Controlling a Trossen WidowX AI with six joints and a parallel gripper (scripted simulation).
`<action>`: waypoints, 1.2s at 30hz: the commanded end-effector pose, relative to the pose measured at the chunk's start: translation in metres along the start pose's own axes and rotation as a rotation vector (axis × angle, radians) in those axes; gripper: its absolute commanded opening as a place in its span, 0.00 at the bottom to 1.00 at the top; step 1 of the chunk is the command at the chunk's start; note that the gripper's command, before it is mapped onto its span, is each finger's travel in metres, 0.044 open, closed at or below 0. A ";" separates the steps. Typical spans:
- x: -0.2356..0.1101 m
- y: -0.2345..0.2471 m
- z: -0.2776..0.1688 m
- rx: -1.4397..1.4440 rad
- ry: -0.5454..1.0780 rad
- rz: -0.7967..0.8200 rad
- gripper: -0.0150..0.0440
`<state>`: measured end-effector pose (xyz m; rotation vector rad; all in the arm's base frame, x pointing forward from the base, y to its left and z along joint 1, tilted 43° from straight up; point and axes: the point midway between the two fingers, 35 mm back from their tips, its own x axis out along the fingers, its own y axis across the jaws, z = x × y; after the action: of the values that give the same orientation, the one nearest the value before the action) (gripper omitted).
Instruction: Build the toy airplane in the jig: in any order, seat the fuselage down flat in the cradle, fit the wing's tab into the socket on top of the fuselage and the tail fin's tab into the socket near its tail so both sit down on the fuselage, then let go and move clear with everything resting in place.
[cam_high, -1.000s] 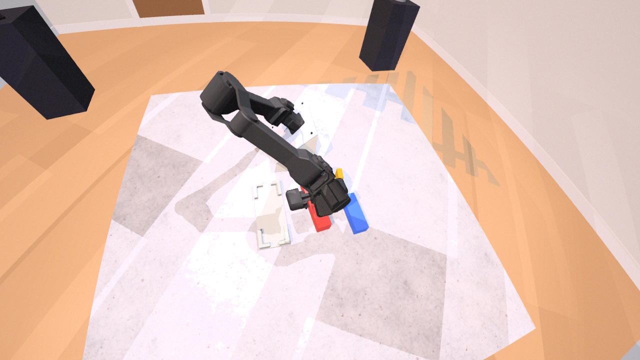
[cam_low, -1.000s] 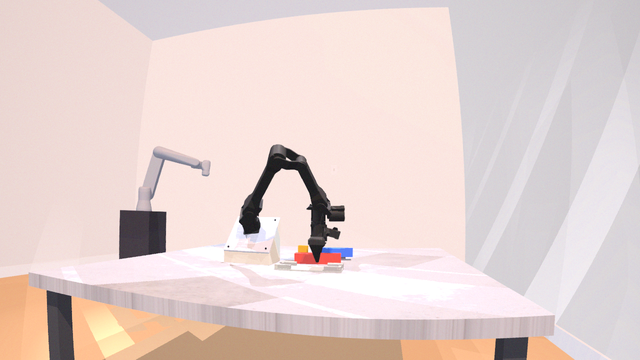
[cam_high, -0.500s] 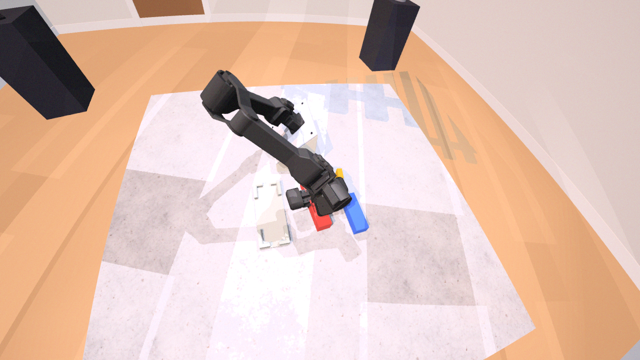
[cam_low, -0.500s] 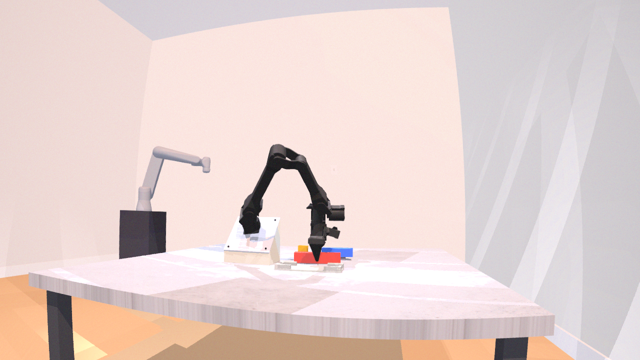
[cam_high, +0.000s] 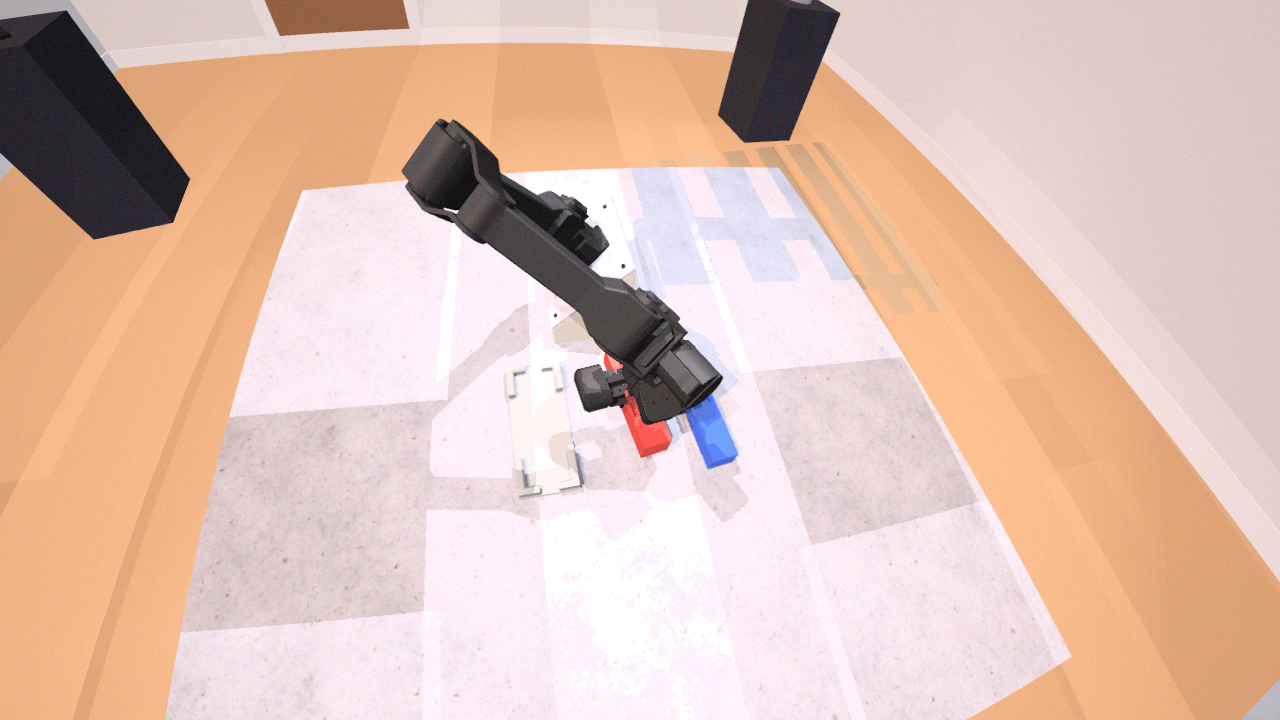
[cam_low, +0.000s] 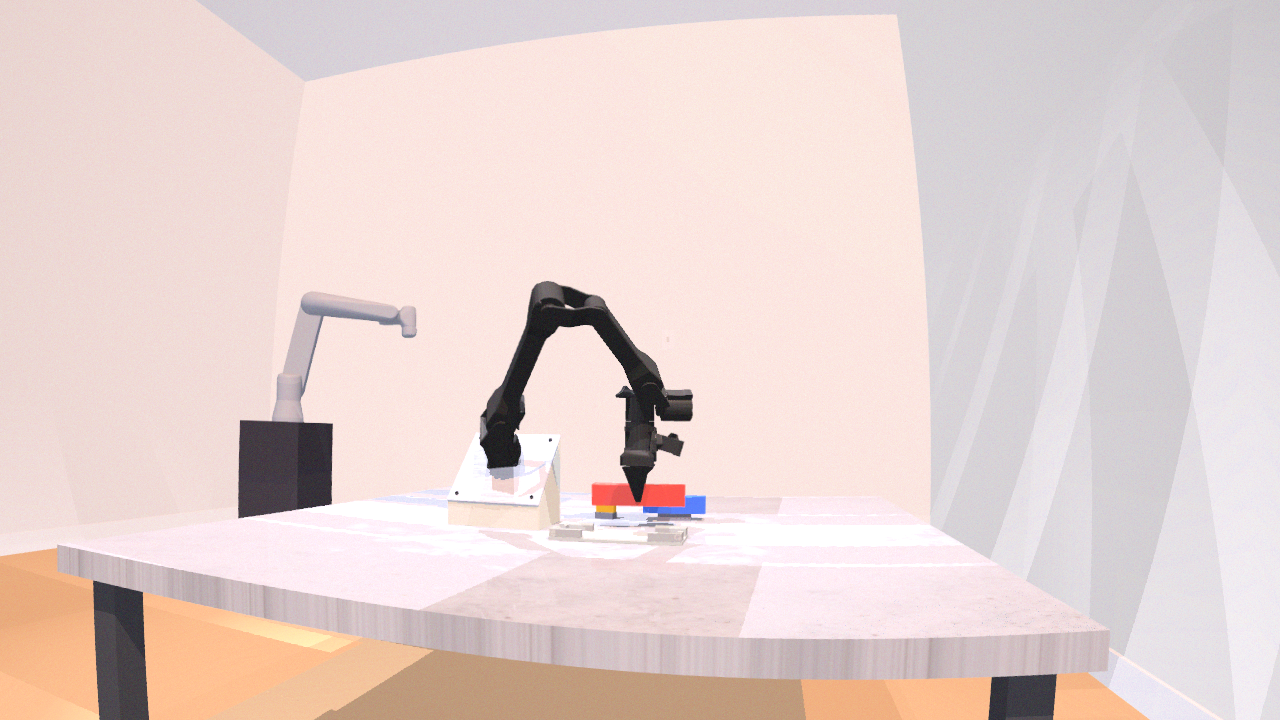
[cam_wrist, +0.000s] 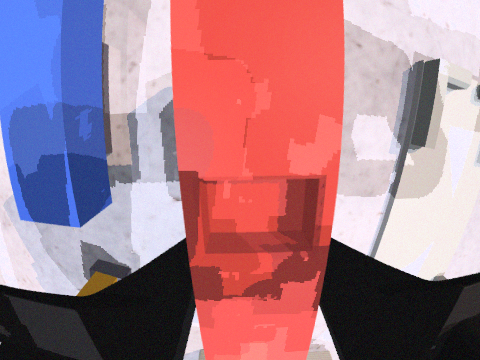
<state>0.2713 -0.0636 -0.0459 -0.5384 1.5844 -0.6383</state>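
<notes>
The red fuselage (cam_high: 651, 437) (cam_low: 662, 495) (cam_wrist: 260, 100) is between the fingers of my gripper (cam_low: 637, 497) (cam_wrist: 254, 239), which is shut on its sides. The exterior view shows it level and raised above the table. Its larger socket (cam_wrist: 260, 212) faces up, just ahead of the fingertips. The cream jig (cam_high: 541, 411) (cam_low: 617, 535) (cam_wrist: 462, 205) stands empty beside it. The blue wing (cam_high: 713, 437) (cam_low: 693, 505) (cam_wrist: 32, 130) lies on the other side. The yellow tail fin (cam_low: 605, 509) (cam_wrist: 100, 283) is partly hidden behind a finger in the wrist view and hidden in the top view.
The arm's wedge-shaped base (cam_low: 537, 512) stands at the back of the table (cam_high: 313, 537) (cam_low: 626, 600). Corner blocks (cam_high: 572, 465) rise from the jig's plate. A grey arm (cam_low: 302, 344) on a dark pedestal (cam_low: 268, 470) stands off the table.
</notes>
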 end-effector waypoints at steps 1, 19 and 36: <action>-0.015 0.001 0.002 0.009 -0.004 0.008 0.25; -0.072 -0.001 -0.003 0.010 -0.001 0.005 0.25; -0.076 -0.026 -0.006 0.022 0.002 0.022 0.25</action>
<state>0.2753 -0.0220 0.0239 -0.5101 1.5790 -0.6439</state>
